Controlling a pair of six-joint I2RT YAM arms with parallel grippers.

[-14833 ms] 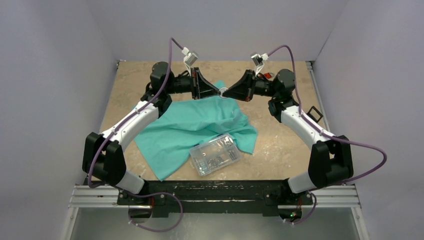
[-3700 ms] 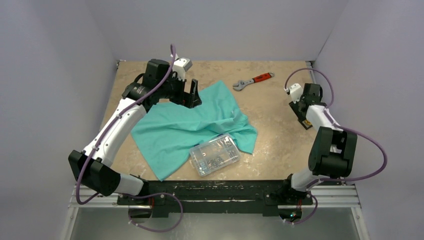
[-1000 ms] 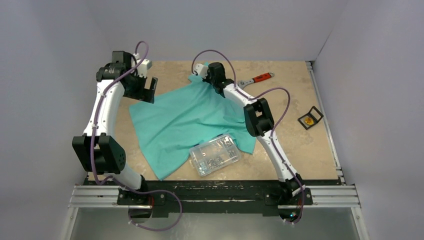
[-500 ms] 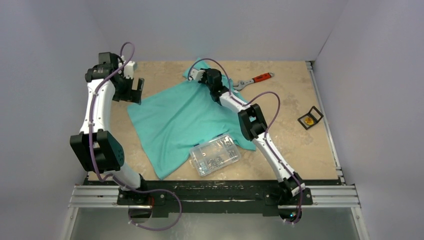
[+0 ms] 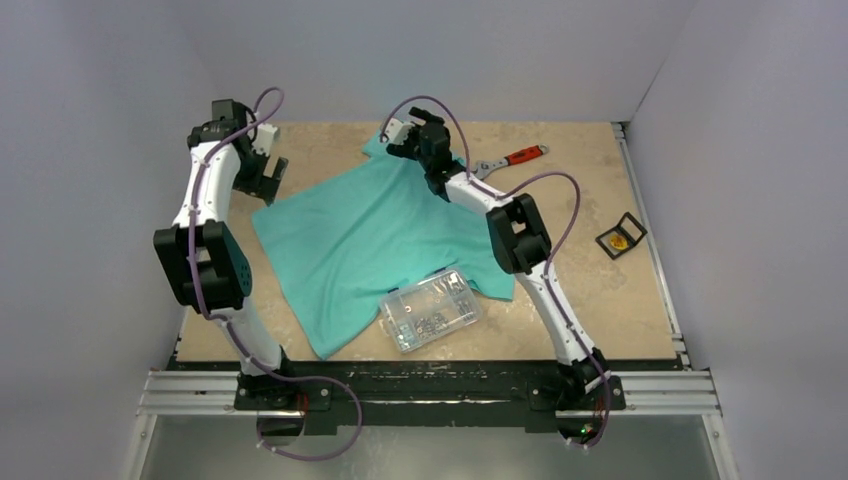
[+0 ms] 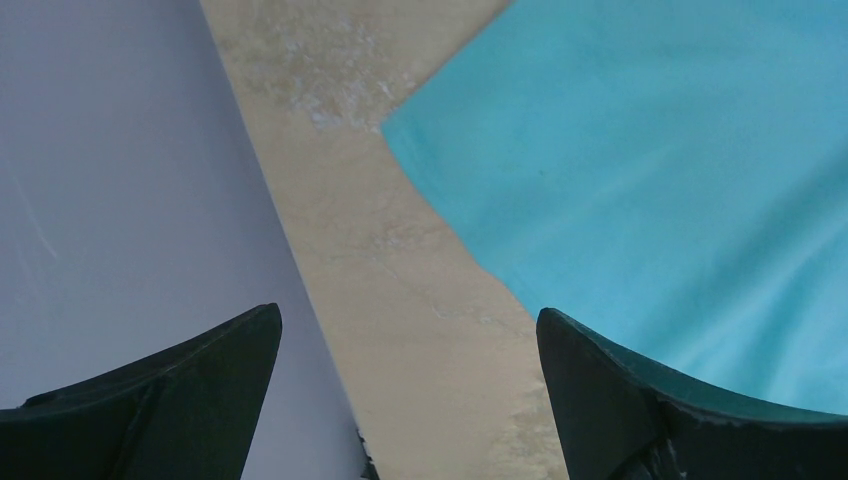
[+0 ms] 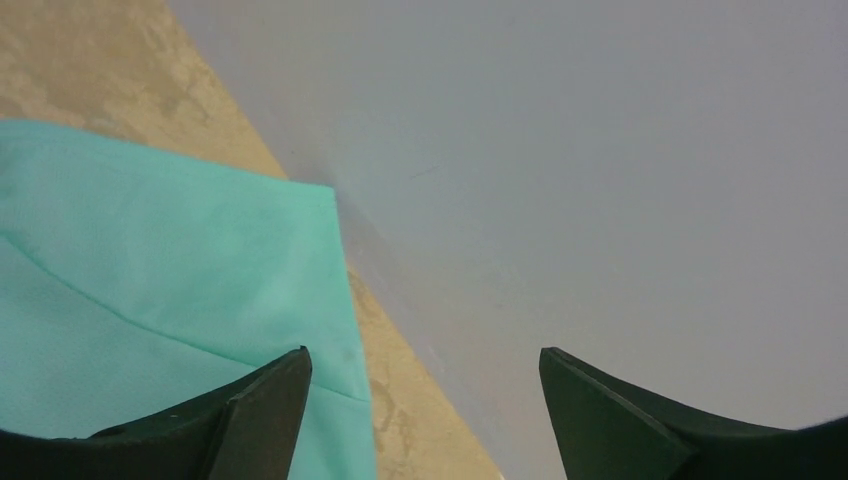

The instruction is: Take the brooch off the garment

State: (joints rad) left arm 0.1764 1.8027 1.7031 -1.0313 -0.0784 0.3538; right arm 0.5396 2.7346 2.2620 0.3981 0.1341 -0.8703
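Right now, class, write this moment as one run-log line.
left pincer: open, empty | right pincer: open, over far edge of teal-green fabric T-shirt | small round orange-yellow brooch: in black square case, apart from shirt

1. The left arm (image 5: 197, 205) and right arm (image 5: 555, 305) had slim white links between bulky black joints.
2. A purple cable (image 5: 432, 98) looped loosely along each arm.
3. A small white connector (image 5: 397, 131) sat by the right wrist.
4. The fingers (image 6: 160, 400) were dark, matte, tapering wedges.
5. Both arms rose from a black base plate (image 5: 420, 385) on a silver rail (image 5: 190, 395).
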